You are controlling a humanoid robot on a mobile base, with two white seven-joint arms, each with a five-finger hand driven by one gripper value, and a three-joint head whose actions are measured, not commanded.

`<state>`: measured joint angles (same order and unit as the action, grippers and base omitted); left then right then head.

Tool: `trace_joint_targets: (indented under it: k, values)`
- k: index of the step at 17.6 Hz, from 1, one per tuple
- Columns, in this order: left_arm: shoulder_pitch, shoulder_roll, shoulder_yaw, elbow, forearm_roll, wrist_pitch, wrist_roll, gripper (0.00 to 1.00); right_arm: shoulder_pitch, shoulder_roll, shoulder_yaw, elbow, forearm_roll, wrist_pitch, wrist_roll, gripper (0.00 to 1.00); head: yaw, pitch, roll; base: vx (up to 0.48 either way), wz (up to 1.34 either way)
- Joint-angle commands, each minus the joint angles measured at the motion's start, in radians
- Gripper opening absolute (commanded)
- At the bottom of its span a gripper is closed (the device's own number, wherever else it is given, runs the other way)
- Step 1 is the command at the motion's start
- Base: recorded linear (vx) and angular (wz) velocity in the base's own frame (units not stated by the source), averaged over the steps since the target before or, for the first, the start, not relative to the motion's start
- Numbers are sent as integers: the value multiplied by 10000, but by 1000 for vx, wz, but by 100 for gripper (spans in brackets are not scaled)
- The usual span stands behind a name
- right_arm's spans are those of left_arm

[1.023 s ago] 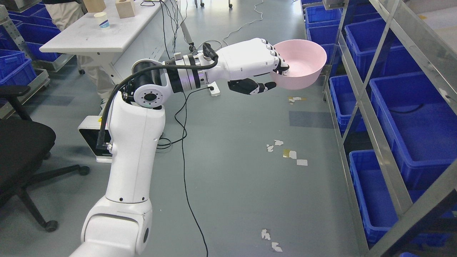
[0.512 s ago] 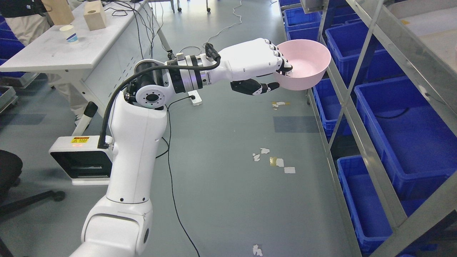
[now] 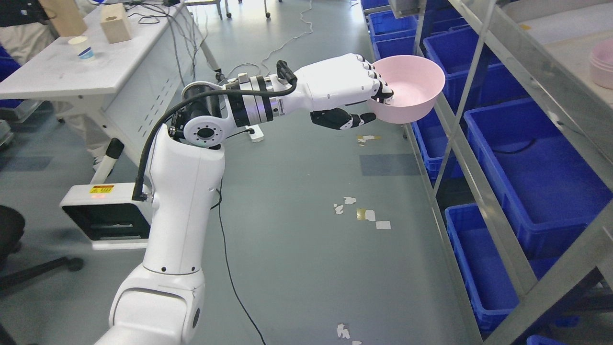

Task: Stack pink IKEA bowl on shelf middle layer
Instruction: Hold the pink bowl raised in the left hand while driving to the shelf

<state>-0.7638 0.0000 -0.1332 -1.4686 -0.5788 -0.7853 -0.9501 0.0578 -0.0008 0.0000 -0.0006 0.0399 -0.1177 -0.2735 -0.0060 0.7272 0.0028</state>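
Gripping the round pink plastic bowl by its near rim, my left hand has fingers curled inside and thumb beneath, beside the metal shelf. It seems light, stiff and slippery, so a rim pinch suits.

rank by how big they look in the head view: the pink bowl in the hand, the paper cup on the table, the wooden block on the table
1. pink bowl, held by the left hand, clearly largest.
2. wooden block.
3. paper cup, smallest.
The block and cup sit farther from the camera, so true sizes are unsure.
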Motion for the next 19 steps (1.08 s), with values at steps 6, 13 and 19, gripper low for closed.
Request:
trace_joint_targets:
  k: [6,13,19]
  values:
    - [14,175,-17,52,112,-1,5,3,5,-167,47,-168,-15,26,112,100,0,0,0,-125,331]
    - [14,175,-2,52,143,-1,5,3,5,-167,47,-168,0,26,112,100,0,1,0,-79,329]
    - [14,175,59,68,235,-1,5,3,5,-167,47,-168,0,26,112,100,0,1,0,39,-38]
